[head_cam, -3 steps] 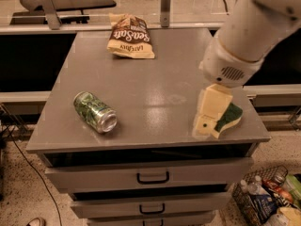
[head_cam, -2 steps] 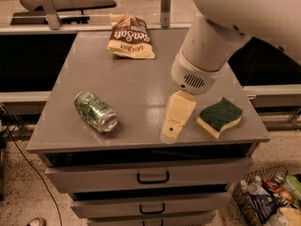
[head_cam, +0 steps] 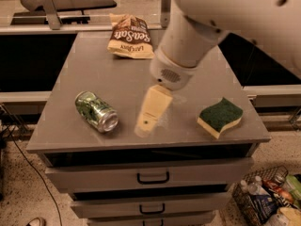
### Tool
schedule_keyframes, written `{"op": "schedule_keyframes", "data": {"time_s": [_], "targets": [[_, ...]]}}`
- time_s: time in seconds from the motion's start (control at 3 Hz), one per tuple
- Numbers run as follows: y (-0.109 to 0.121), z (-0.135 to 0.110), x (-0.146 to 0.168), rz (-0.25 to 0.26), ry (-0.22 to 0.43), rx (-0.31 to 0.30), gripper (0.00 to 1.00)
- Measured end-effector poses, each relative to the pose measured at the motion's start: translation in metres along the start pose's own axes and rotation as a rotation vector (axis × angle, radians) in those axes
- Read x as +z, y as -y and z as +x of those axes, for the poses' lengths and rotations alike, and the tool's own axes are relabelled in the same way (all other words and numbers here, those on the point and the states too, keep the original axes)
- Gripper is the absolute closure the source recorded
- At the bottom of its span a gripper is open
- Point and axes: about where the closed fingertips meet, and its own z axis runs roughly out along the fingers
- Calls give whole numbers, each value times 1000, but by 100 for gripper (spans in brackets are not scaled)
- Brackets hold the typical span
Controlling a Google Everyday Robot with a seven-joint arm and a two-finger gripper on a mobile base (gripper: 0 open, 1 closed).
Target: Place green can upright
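Note:
The green can (head_cam: pixel 96 111) lies on its side on the grey cabinet top (head_cam: pixel 94 74), near the front left, its silver end toward the front right. My gripper (head_cam: pixel 146 122) hangs from the big white arm over the middle front of the top, to the right of the can and apart from it. Only its cream-coloured finger (head_cam: pixel 153 108) shows, pointing down and to the left.
A brown chip bag (head_cam: pixel 130 36) lies at the back of the top. A green-topped yellow sponge (head_cam: pixel 220 117) lies at the front right. Drawers with black handles (head_cam: pixel 153 177) are below the front edge. A basket of bottles (head_cam: pixel 268 199) stands on the floor at the right.
My arm and gripper have swung left from over the sponge to the middle of the top, closer to the can. The can, sponge and bag have not moved.

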Motion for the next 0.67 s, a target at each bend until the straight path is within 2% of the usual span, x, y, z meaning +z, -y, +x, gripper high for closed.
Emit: {"op": "schedule_keyframes", "data": {"time_s": [0.33, 0.67], "targets": [[-3, -65, 23, -64, 68, 33, 0], [-6, -111, 50, -100, 99, 91, 0]]}}
